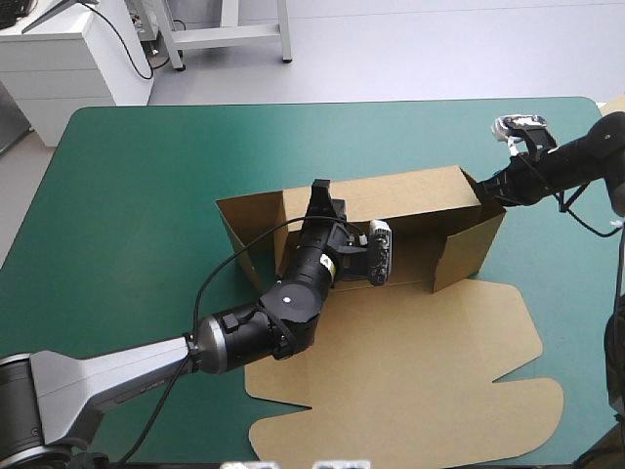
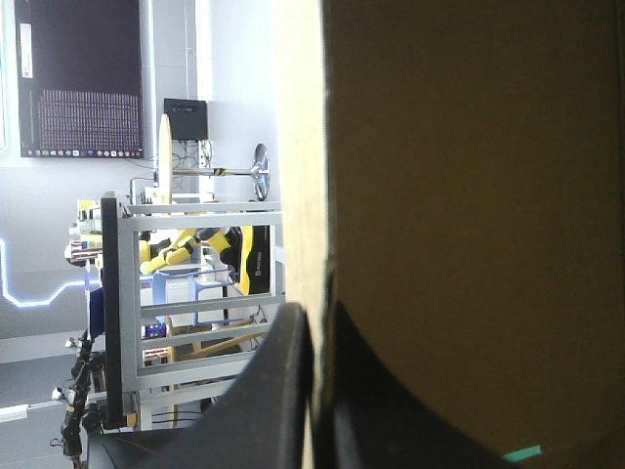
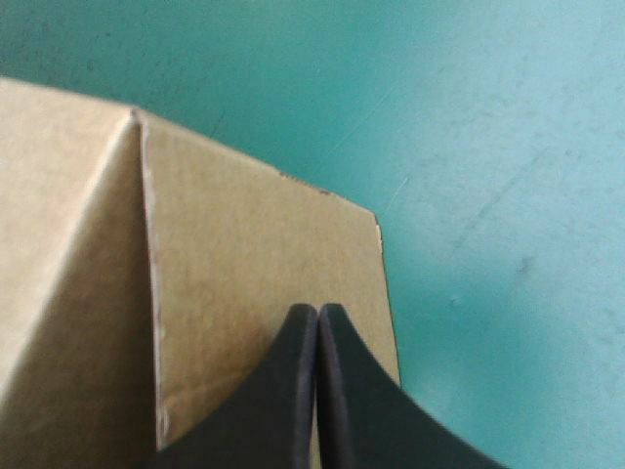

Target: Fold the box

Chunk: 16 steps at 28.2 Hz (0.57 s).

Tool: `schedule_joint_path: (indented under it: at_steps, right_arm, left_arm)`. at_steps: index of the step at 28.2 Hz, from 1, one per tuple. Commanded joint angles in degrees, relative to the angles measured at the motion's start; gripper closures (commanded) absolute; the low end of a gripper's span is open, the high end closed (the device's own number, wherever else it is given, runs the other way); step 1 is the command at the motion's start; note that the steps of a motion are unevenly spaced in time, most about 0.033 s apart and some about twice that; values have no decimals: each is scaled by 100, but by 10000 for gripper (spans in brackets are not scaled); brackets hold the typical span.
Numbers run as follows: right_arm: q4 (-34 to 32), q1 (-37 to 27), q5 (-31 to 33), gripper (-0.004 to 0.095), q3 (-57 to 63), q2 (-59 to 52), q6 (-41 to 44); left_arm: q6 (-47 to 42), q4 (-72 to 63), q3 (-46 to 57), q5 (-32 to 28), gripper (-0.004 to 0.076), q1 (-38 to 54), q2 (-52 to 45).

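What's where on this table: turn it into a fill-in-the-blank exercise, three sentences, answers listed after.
1. The cut brown cardboard box has walls raised, but its lid lies ___ on the teal-green table cover.
2. The left arm's black jaws are shut on the top edge of the box's long wall nearest the table's ___ edge.
3. The right arm's shut jaws are against the box at its ___ end.
Missing words: flat; far; right.

Box [image 1: 410,352] central on the surface [image 1: 127,195]; left claw [image 1: 320,192] at its far wall, right claw [image 1: 485,189] at its far right corner.
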Motion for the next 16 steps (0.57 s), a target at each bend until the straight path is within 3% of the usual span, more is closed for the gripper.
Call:
schedule_joint_path:
  at_steps: [1,5,12,16]
  right_arm:
    - [384,-5,-173,923,371,-581,-326]
    - [763,-5,-770,923,1427,-1047,-899]
    - [2037,-5,-1761,923,2635,-1549,-2256]
    - [1957,-5,-1963,923,2786,-1768,-2599]
  left_arm:
    - [-177,28,-135,-26,731,-19,-77]
    - [-136,68,-135,67,731,-19,40]
    - [-136,370,-135,72,731,-19,40]
    - [-179,552,-135,81,731,-19,40]
